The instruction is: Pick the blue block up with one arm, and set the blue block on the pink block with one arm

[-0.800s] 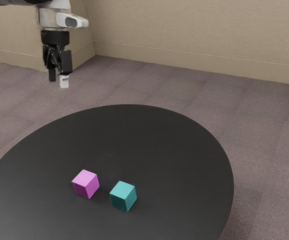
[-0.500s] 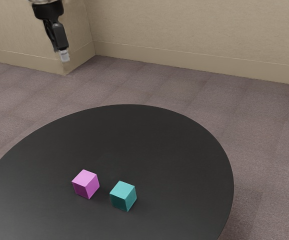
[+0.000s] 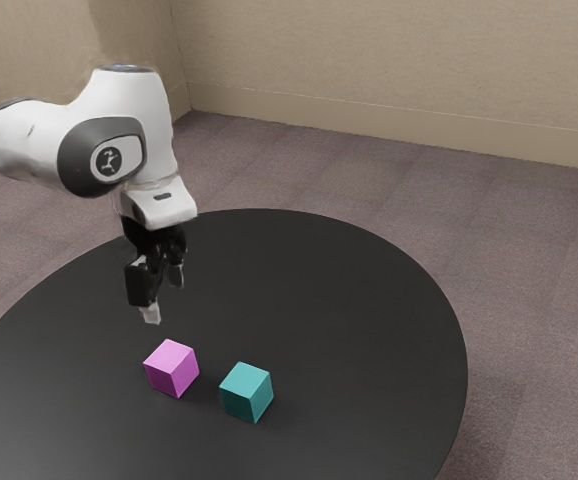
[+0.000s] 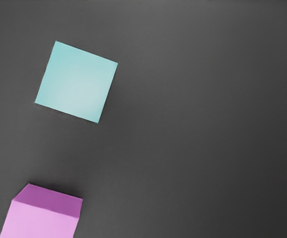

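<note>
The blue block [image 3: 246, 391], teal in colour, sits on the round black table [image 3: 329, 290] toward its front. The pink block [image 3: 171, 367] rests just to the exterior view's left of it, with a small gap between them. My gripper [image 3: 161, 300] hangs above the table, a little behind and above the pink block, fingers pointing down, open and holding nothing. In the wrist view the blue block [image 4: 76, 82] and the pink block [image 4: 41, 213] both lie flat on the dark tabletop [image 4: 208, 148], a short way apart.
The table stands on a brownish carpet [image 3: 489, 200], with beige walls [image 3: 389, 50] behind. My white arm [image 3: 69, 150] reaches in from the exterior view's left over the table's left side.
My arm has swung down from high at the upper left to just above the table near the pink block. Neither block has moved.
</note>
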